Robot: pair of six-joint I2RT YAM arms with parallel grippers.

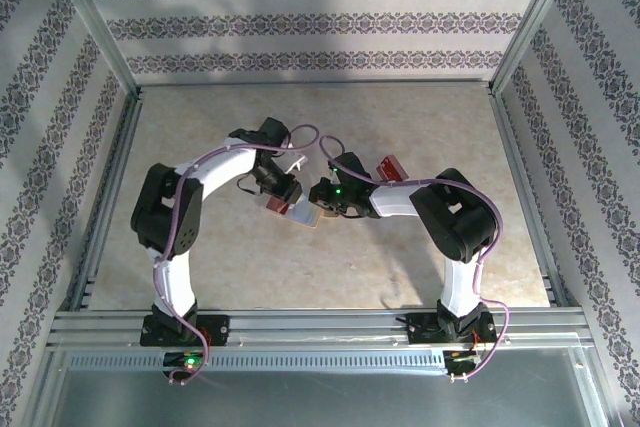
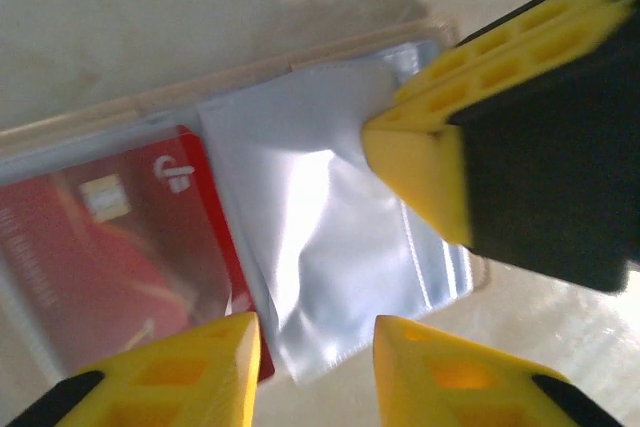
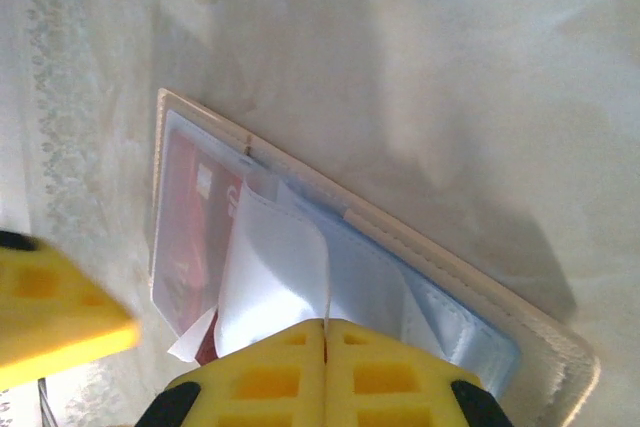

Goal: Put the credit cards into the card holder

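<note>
Contact is made at the middle of the table (image 1: 300,117), where the card holder (image 3: 460,289) is laid open, its tan cover down and its plastic leaves turned up. The right gripper (image 3: 325,339) is seen fully closed, with the edge of one clear sleeve (image 3: 275,267) pinched between its yellow fingers and raised off the rest. The left gripper (image 2: 315,367) is held just beside it with its jaws partly apart (a plain gap shows between the tips), and nothing is clamped in them; the lower edge of the leaves is seen just beyond that gap. One credit card (image 2: 100,247) is lodged in a pocket on the holder's other half, its chip and pale logo visible through the plastic. A second credit card (image 1: 388,167) is seen on the table close by the right arm, apart from the holder.
</note>
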